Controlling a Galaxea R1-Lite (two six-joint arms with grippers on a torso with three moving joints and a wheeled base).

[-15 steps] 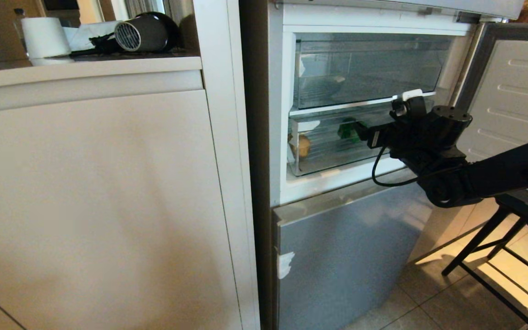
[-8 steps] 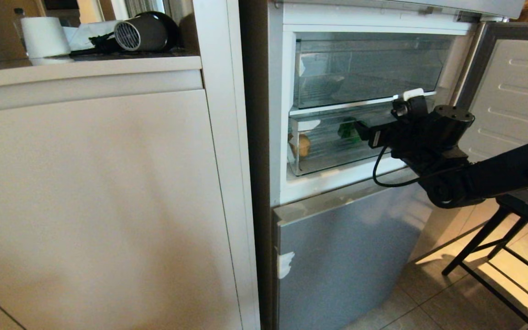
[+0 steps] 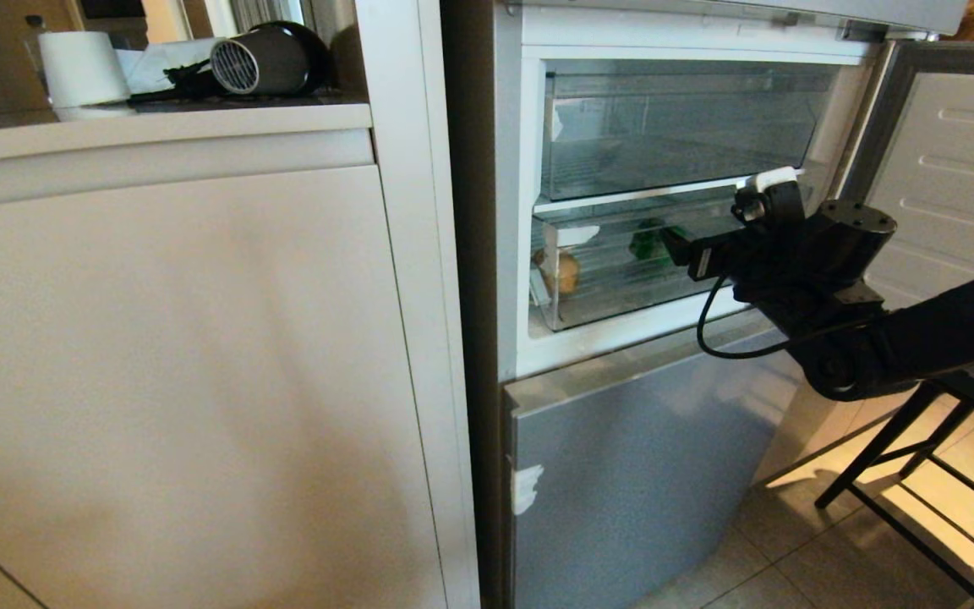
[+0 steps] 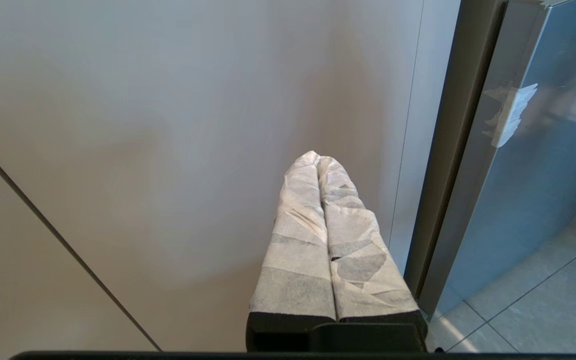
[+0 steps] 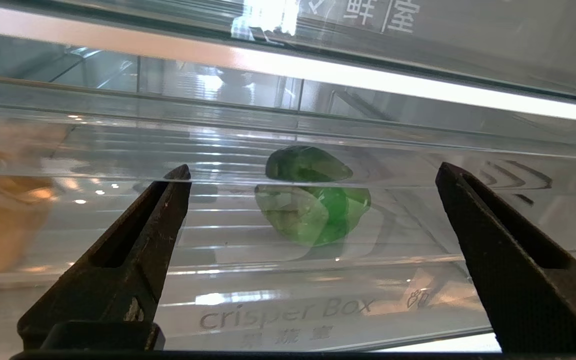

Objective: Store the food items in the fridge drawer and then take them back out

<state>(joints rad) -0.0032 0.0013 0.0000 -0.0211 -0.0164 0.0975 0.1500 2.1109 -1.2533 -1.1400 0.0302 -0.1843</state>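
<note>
Right claw (image 5: 313, 175) sits wide apart right in front of the fridge drawer (image 3: 614, 292), gripping nothing. Green pepper (image 5: 313, 195) and potato (image 3: 566, 272) are both inside that drawer. Left claw (image 4: 324, 165) is pressed together, parked by the white cabinet (image 4: 168, 125).

light: warm, from right | glare: fridge drawer (image 5: 288, 240) front | focus: sharp
</note>
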